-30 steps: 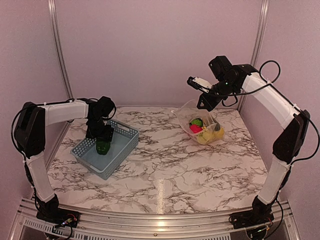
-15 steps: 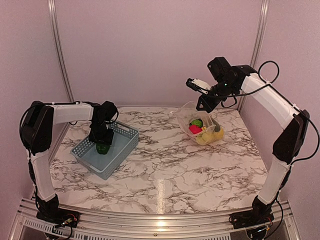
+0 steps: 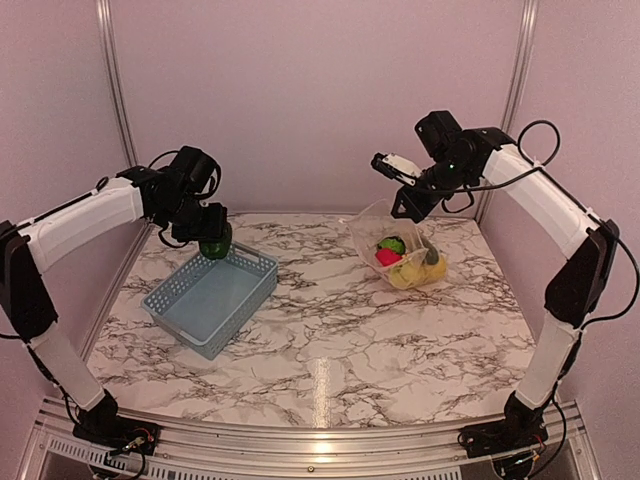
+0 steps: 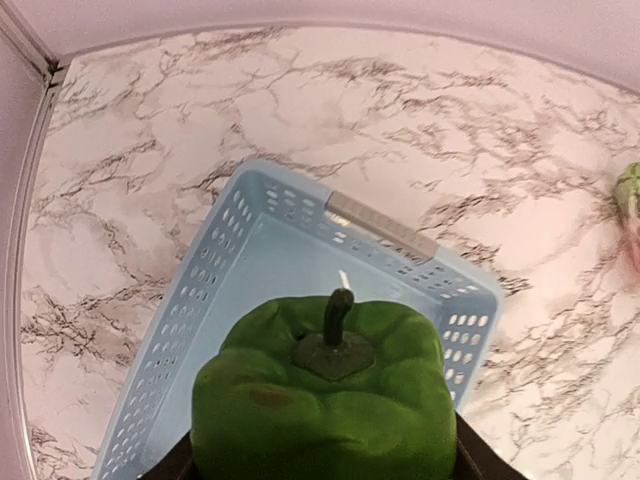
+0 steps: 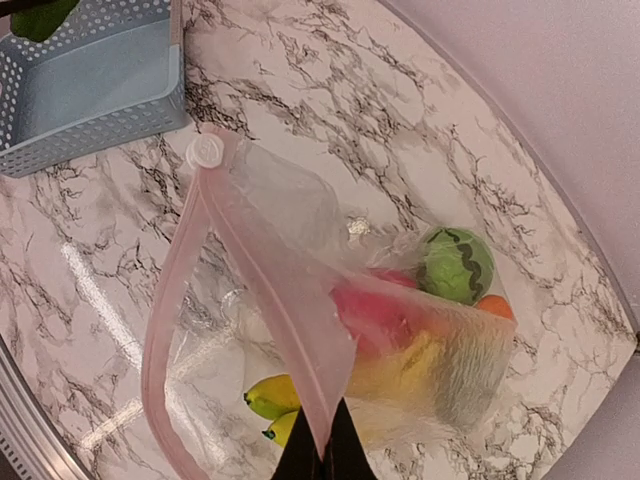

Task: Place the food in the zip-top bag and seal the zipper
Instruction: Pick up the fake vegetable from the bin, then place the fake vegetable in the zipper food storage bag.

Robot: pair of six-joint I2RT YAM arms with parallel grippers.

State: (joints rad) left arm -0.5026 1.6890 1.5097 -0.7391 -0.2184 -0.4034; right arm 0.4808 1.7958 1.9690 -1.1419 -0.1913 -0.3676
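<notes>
My left gripper [image 3: 212,240] is shut on a glossy green pepper [image 4: 325,395] and holds it above the far end of the blue-grey basket [image 3: 175,300]. My right gripper [image 5: 330,455] is shut on the pinkish zipper strip [image 5: 260,290] of the clear zip-top bag [image 3: 375,225], holding its mouth up and open over the table's back right. Inside the bag lie a striped green melon [image 5: 455,265], a red piece [image 5: 375,315], an orange piece [image 5: 497,306], a yellow pear [image 3: 415,272] and a banana [image 5: 270,398].
The basket [image 4: 300,250] shows no other food inside. Metal frame posts [image 3: 117,90] stand at the back corners. Pink walls close in the table on three sides.
My left gripper has lifted the green pepper out of the basket and carried it up and toward the back. The right gripper keeps holding the bag's mouth up, almost unmoved.
</notes>
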